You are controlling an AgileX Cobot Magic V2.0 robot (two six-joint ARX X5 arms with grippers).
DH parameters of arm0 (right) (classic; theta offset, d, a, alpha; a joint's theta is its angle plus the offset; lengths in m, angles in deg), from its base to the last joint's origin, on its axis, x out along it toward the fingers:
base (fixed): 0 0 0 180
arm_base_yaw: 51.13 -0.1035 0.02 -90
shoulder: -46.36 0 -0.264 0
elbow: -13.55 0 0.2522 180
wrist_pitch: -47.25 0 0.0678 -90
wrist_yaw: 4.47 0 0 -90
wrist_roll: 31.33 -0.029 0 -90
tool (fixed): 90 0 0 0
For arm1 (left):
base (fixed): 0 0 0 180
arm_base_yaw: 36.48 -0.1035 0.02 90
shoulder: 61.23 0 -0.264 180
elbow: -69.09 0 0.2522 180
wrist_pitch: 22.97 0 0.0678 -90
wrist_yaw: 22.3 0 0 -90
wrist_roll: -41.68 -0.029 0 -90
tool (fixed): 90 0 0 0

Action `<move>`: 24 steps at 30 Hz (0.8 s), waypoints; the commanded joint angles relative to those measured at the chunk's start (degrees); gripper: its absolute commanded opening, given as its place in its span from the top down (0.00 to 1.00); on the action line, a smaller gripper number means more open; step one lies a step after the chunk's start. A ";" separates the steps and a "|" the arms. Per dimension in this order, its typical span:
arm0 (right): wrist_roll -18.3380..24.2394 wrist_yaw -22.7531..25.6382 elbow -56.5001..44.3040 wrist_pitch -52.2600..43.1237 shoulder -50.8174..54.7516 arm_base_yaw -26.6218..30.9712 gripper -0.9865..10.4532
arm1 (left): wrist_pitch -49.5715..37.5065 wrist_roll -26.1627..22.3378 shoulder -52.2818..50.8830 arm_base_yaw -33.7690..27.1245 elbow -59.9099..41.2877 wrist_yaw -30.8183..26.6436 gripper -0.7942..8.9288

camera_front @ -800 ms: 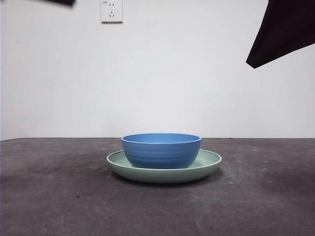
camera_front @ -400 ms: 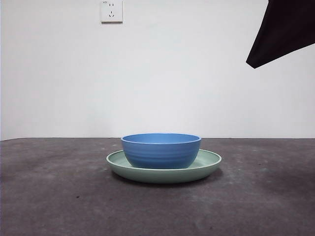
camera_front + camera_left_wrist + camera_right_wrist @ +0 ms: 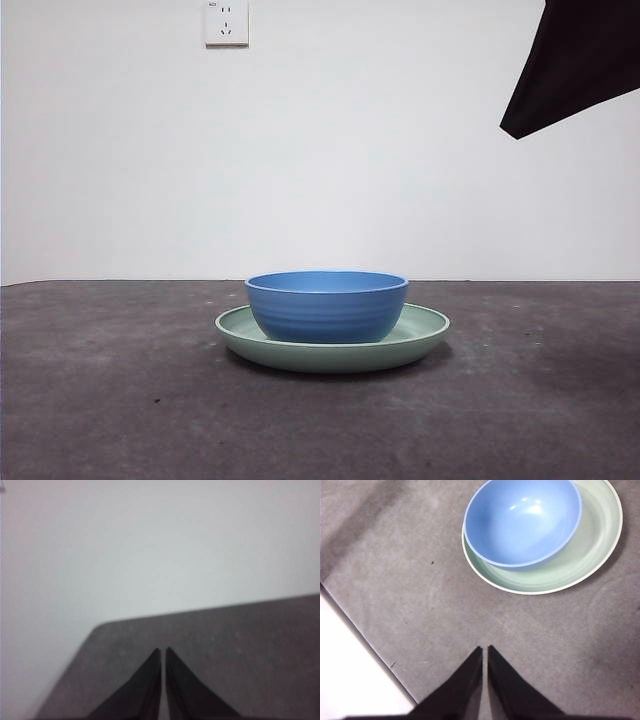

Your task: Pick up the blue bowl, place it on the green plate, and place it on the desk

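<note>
The blue bowl (image 3: 328, 305) stands upright inside the green plate (image 3: 425, 330) on the desk (image 3: 100, 400), at the middle of the front view. Both also show in the right wrist view: the bowl (image 3: 522, 520) sits toward one side of the plate (image 3: 590, 550). My right gripper (image 3: 484, 650) is shut and empty, held above the desk apart from the plate. It is the dark shape at the top right of the front view (image 3: 575, 65). My left gripper (image 3: 162, 651) is shut and empty, over a bare corner of the desk (image 3: 250, 640).
A white wall with a socket (image 3: 227, 22) stands behind the desk. The desk's edge (image 3: 365, 640) runs close beside my right gripper in the right wrist view. The left wrist view shows the desk's rounded corner (image 3: 97, 630).
A dark arm tip at the top left of the front view has gone out of view. The bowl, plate and right arm have not moved.
</note>
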 commanded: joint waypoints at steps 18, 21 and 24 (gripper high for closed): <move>-0.17 0.00 0.61 -0.57 -0.28 -0.42 0.90 | 4.42 0.57 -12.55 -0.11 -16.11 -0.09 0.90; -0.17 0.00 0.61 -0.57 -0.28 -0.39 0.90 | 5.64 1.03 -12.50 -0.11 -16.92 -0.09 0.90; -0.17 0.00 0.61 -0.57 -0.28 -0.39 0.90 | 7.65 0.92 -12.50 -0.11 -16.92 -0.09 0.90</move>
